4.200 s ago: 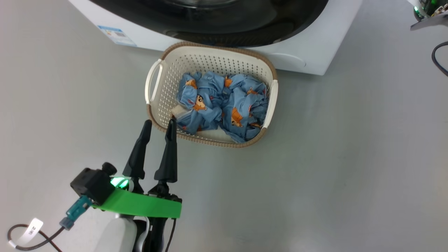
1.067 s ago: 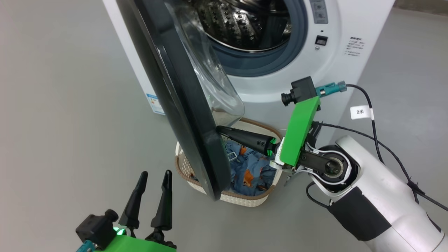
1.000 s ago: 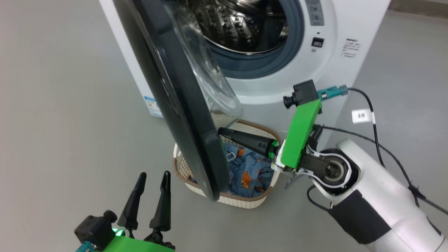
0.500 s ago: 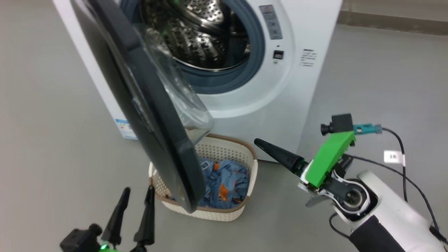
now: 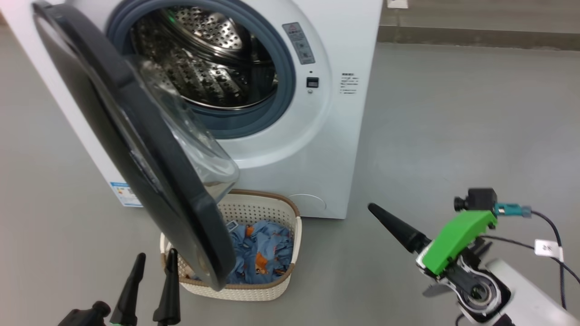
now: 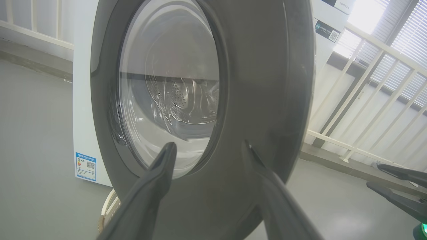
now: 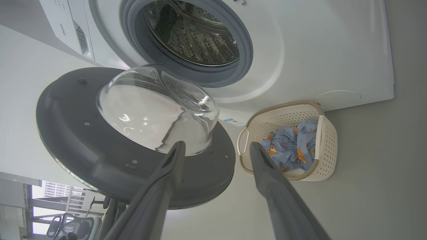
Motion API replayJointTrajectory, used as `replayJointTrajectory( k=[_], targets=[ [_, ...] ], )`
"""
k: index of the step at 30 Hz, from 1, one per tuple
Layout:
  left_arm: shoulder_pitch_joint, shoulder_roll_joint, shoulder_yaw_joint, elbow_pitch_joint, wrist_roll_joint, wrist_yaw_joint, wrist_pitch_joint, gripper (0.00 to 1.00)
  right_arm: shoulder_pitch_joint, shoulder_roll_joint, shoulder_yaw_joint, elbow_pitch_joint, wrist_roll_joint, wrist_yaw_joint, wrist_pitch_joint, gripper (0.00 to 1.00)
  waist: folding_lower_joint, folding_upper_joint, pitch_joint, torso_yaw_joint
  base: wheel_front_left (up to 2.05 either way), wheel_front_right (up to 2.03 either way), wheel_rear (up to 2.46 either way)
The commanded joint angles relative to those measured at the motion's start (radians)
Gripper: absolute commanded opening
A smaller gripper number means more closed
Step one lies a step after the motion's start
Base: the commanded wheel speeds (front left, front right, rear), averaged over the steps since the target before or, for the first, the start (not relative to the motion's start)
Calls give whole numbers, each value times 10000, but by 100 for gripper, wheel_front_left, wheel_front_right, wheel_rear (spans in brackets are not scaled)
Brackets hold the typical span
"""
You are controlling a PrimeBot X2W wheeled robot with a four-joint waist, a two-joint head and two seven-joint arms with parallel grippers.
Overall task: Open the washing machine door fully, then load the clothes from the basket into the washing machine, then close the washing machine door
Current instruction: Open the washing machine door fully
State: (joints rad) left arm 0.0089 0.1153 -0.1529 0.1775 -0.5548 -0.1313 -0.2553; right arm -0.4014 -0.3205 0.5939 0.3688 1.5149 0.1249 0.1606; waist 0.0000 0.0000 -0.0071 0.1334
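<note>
Right gripper (image 7: 217,144) spread wide, empty, apart from the washing machine door (image 5: 136,149); left gripper (image 5: 156,253) spread, empty, facing that door's outer side; door part-open over the basket (image 5: 297,226), clothes (image 5: 260,244) inside, just before the washing machine (image 5: 335,136).

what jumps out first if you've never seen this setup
The big glossy black washing machine door stands open across the left of the head view, its glass bowl bulging toward the steel drum. Under its lower edge the basket sits on the floor in front of the white washing machine, with the blue printed clothes inside it.
</note>
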Motion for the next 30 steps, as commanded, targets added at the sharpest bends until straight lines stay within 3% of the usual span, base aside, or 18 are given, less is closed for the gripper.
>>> replayJointTrajectory(
  k=[1,23,26,30],
  targets=[
    [-97,145,429,-347,-23,6,-65,100,158,-198,128,-158,-144,58,-280,100,0,0,-9,-185,0,0,0],
    [178,0,1011,-507,143,6,-65,100,1502,-1700,1728,336,-1496,58,-4047,100,0,0,-40,-772,0,0,0],
    [192,-2,1051,-532,160,6,-65,100,1573,-1756,1751,476,-2054,58,-4197,100,0,0,-47,-824,0,0,0],
    [210,-9,1124,-572,182,6,-65,100,1815,-1481,616,575,-3397,58,-4218,100,0,0,-32,-890,0,0,0]
  ],
)
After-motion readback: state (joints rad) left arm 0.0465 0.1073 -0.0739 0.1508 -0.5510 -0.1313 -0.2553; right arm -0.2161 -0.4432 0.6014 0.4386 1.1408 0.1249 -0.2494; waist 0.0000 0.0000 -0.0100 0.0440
